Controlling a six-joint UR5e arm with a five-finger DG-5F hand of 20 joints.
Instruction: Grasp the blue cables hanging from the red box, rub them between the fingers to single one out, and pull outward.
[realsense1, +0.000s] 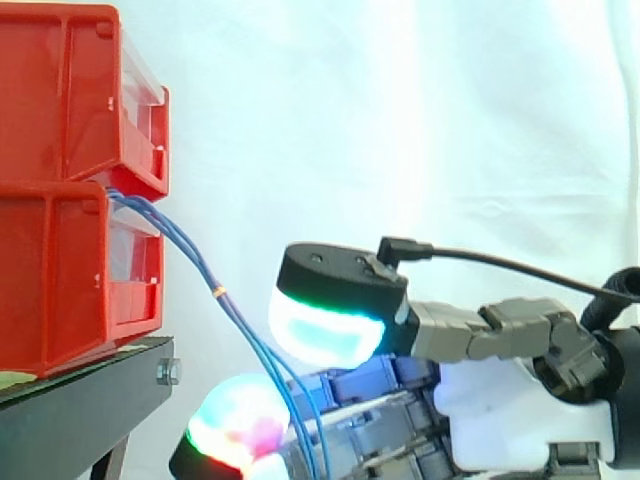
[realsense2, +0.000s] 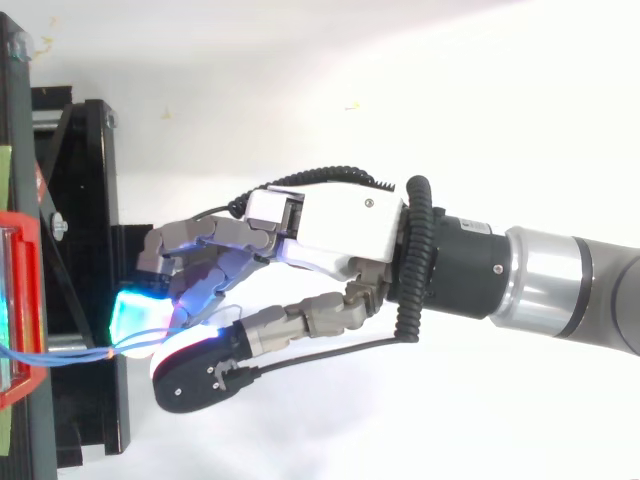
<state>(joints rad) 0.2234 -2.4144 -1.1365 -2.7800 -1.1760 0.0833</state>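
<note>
The hand (realsense2: 330, 225) is pinching, between thumb and curled fingers (realsense1: 235, 420), the blue cables (realsense1: 185, 242) drooping from the red box (realsense1: 60, 280); thin, limp and light, they are likely slipping easily, so gripping low between the pads seems best

The hand (realsense2: 330, 225) has a glossy white shell over its palm and blocky, segmented grey fingers (realsense2: 215, 235), a few of them washed in blue-violet light. Its fingertips (realsense1: 325, 330) are fat rounded pads backed by black caps with small round holes; one glows white and cyan with a green rim, and another shows green, magenta and red. Behind the hand, the arm (realsense2: 570, 285) is a black cylinder, then a brushed silver band, then matte grey tube.
</note>
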